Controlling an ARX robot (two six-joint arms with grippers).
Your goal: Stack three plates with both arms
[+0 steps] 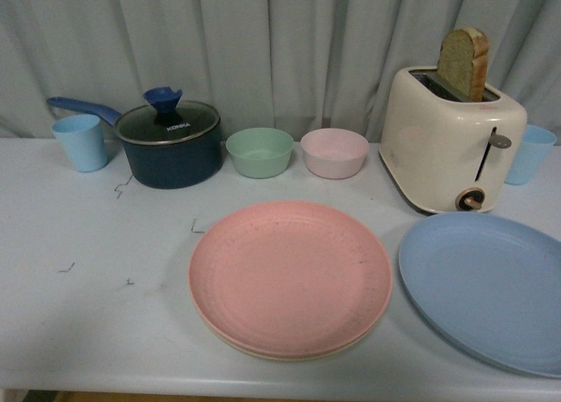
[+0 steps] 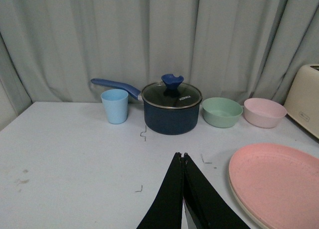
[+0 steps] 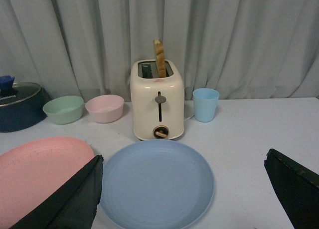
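We are judging the blue plate (image 3: 157,184) light, stiff and slick, best pinched at its rim; right gripper (image 3: 183,160) spread wide, left gripper (image 2: 183,156) pressed together.

Three plates: a pink plate (image 1: 289,275), a beige plate (image 1: 289,358) showing only its rim beneath the pink one, and a blue plate (image 1: 486,288). Two small bowls: a mint bowl (image 1: 259,151) and a pink bowl (image 1: 334,151). Two light blue cups: the left cup (image 1: 81,142) and the right cup (image 1: 530,153). One dark blue saucepan (image 1: 171,157) with one glass lid (image 1: 168,122). One cream toaster (image 1: 451,148) holding one slice of bread (image 1: 465,63). Two grippers: the left gripper (image 2: 182,155) and the right gripper (image 3: 183,159). One bench (image 1: 88,332), one grey curtain (image 1: 289,43)
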